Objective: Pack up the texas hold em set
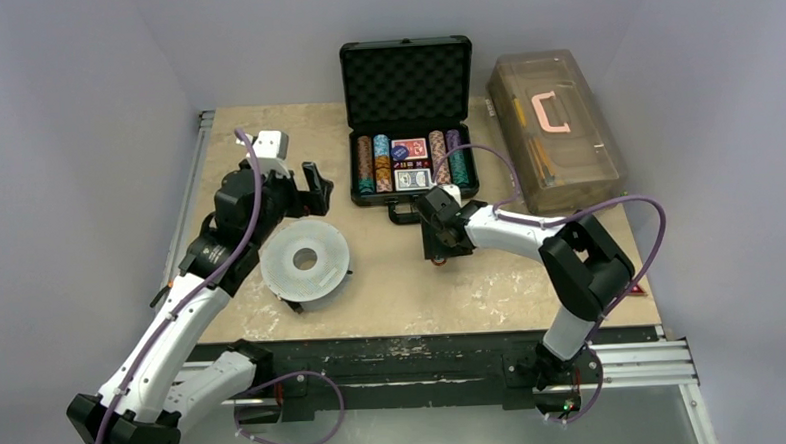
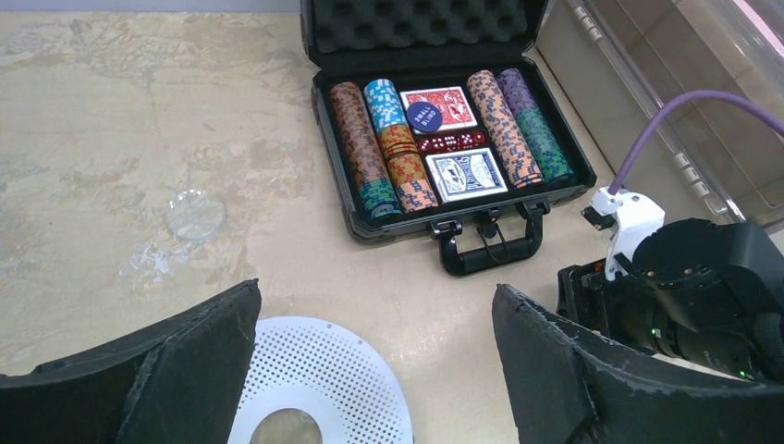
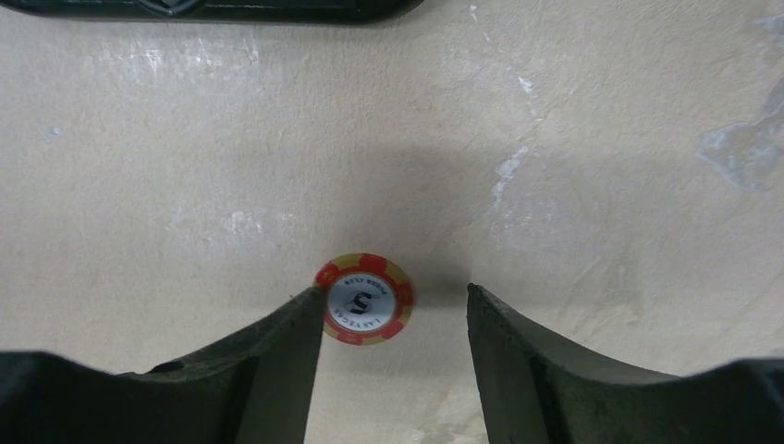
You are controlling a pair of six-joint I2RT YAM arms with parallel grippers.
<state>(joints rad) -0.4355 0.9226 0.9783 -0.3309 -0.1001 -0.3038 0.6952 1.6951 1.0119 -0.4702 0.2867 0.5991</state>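
The texas hold em set's black case (image 1: 407, 81) stands open at the back of the table, foam lid (image 2: 425, 23) upright. Inside are rows of coloured chips (image 2: 356, 139), a red card deck (image 2: 442, 106), a blue-backed deck (image 2: 470, 174) and a round blue button (image 2: 422, 115). One red-and-yellow chip (image 3: 363, 299) lies flat on the table in front of the case. My right gripper (image 3: 395, 294) hangs over it, open; the chip sits between the fingers against the left one, with a gap to the right one. My left gripper (image 2: 376, 289) is wide open and holds nothing.
A white perforated disc (image 1: 306, 258) with a centre hole lies under my left gripper (image 1: 303, 196). A translucent brown toolbox (image 1: 555, 130) with a pink handle stands right of the case. The case's black handle (image 2: 490, 248) points toward the arms.
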